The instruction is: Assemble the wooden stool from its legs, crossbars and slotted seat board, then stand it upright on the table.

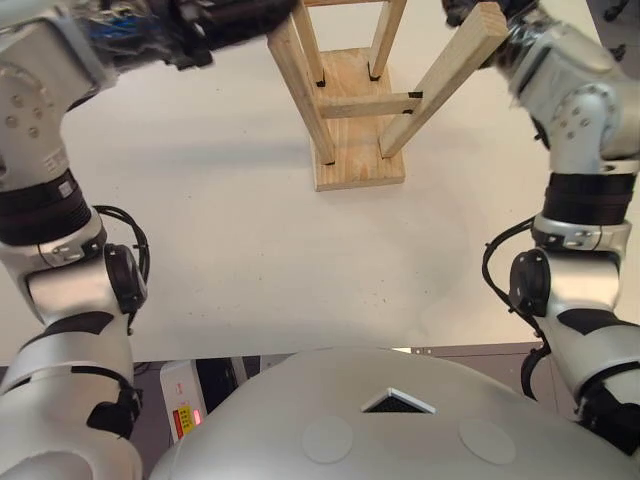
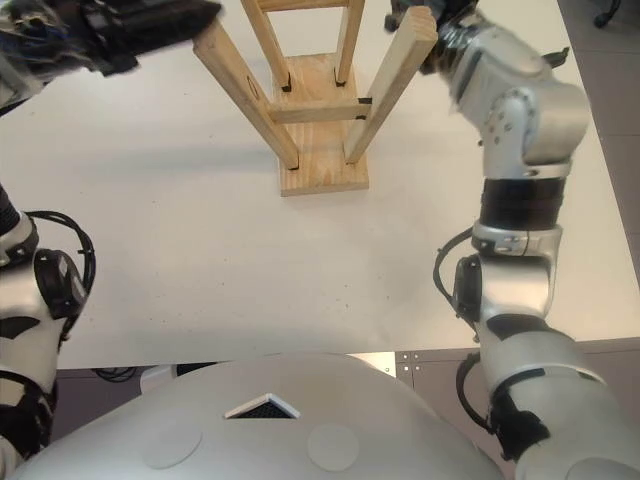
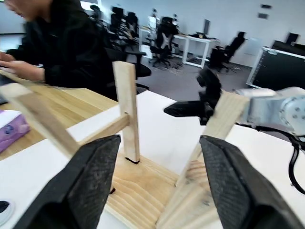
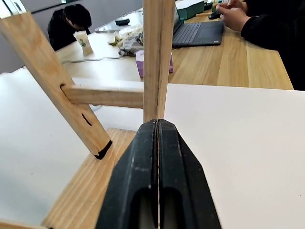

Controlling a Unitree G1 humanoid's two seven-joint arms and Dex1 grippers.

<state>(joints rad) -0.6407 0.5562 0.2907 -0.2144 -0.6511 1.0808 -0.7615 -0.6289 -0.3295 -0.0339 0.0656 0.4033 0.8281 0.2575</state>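
- The left gripper (image 3: 160, 140) hovers over the far left part of the table (image 1: 200, 220), level with the top of the near left leg (image 1: 300, 85). Its jaws stand wide apart and grip nothing.
- The stool (image 1: 355, 160) sits upside down toward the far side of the table, well back from the near edge. Its slotted seat board (image 1: 350, 170) lies flat on the table and the four legs point up.
- A crossbar (image 1: 365, 103) ties the two near legs, which splay outward as they rise.
- The near right leg (image 1: 445, 80) leans toward the table's right edge.
- The right gripper (image 4: 156, 121) is at that leg's upper end. Its jaws are pressed together with nothing between them, and the far right leg stands just past the tips.
- Handling, as a judgement: the stool is plain wood, stiff and probably light, with flat-sided legs that suit flat pads.
- The slotted joints may be only push-fit, so prying a leg tip could work it loose.
- For turning it over, I would hold two opposite legs low down, near the crossbars or seat.
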